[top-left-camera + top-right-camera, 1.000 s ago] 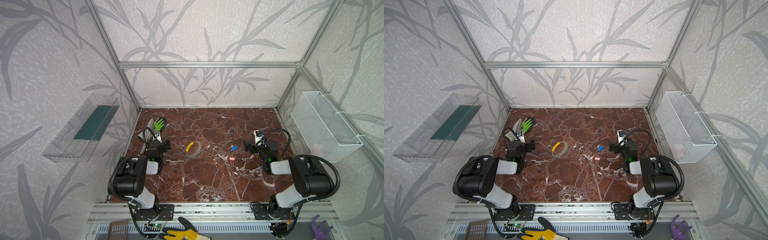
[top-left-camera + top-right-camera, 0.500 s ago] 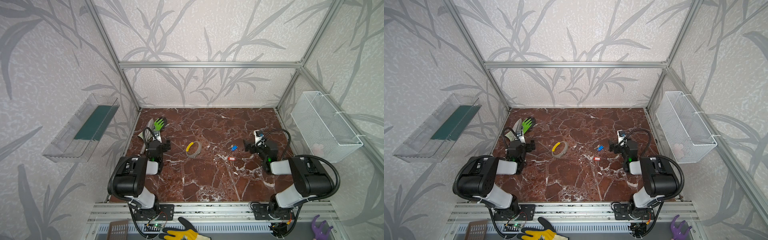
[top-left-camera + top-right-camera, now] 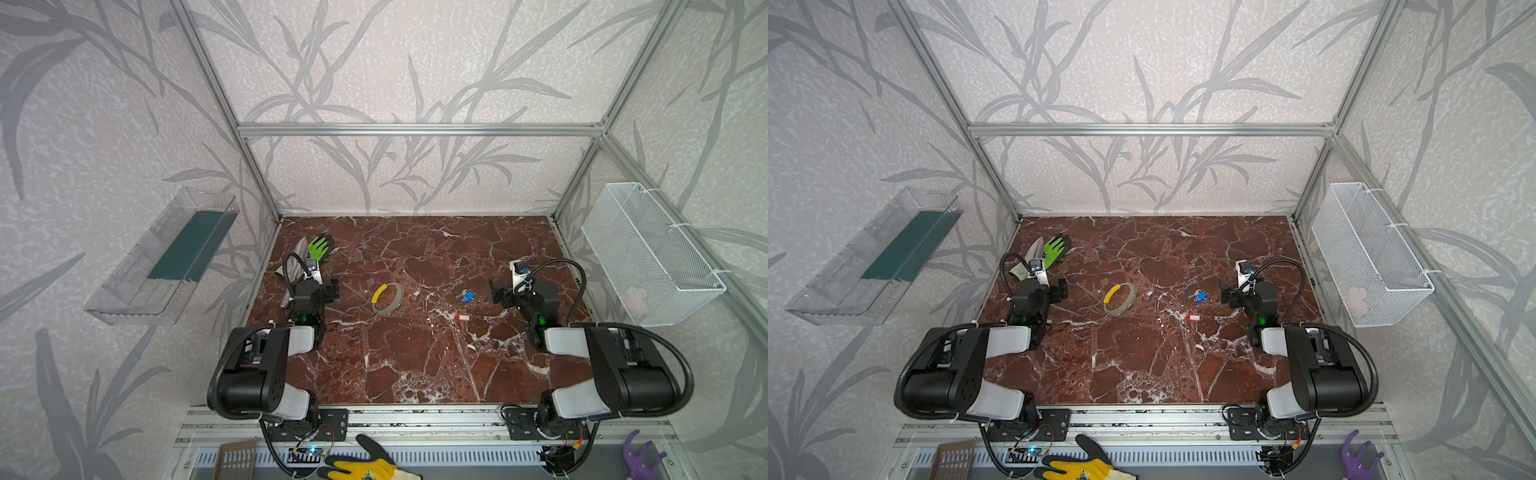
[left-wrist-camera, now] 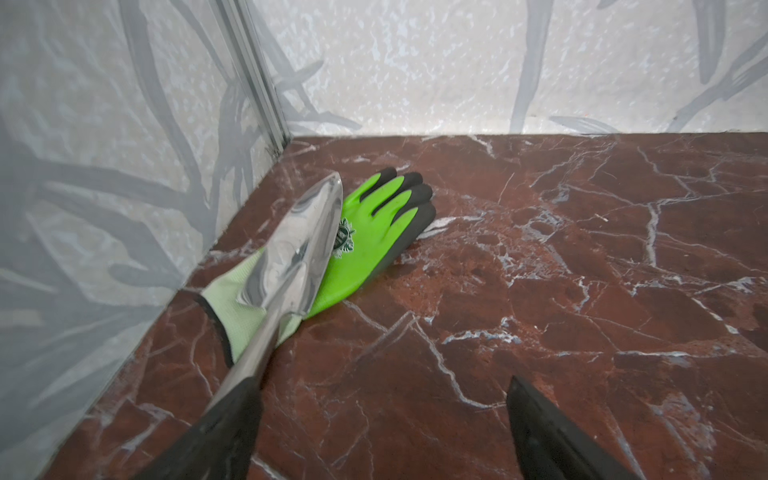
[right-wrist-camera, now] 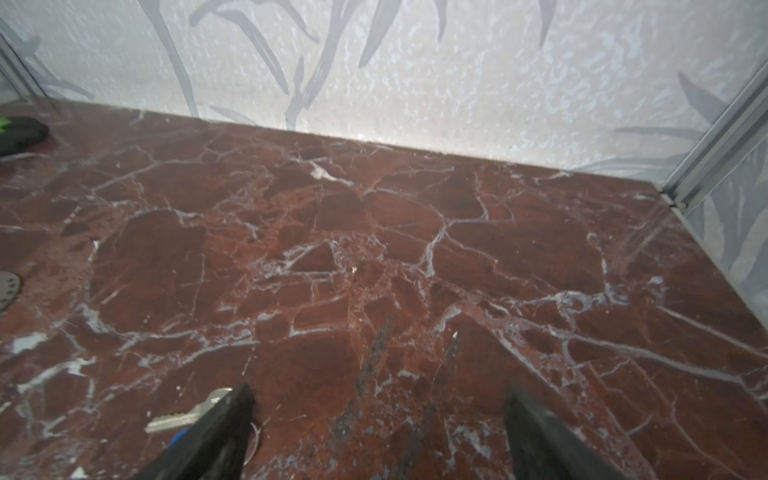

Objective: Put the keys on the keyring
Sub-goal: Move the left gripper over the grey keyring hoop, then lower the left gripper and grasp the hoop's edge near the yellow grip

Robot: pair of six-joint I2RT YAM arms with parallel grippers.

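One keyring (image 3: 387,299); right of it two tiny keys, blue key (image 3: 468,295) and red key (image 3: 462,317), blades hard to see. Jaws of left gripper (image 4: 380,384) and right gripper (image 5: 376,390) stand apart, empty.

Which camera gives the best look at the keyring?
Both top views: the keyring lies whole and unobstructed, its yellow arc plain. The right wrist view catches only a dotted grey sliver at its edge; the left wrist view misses it.
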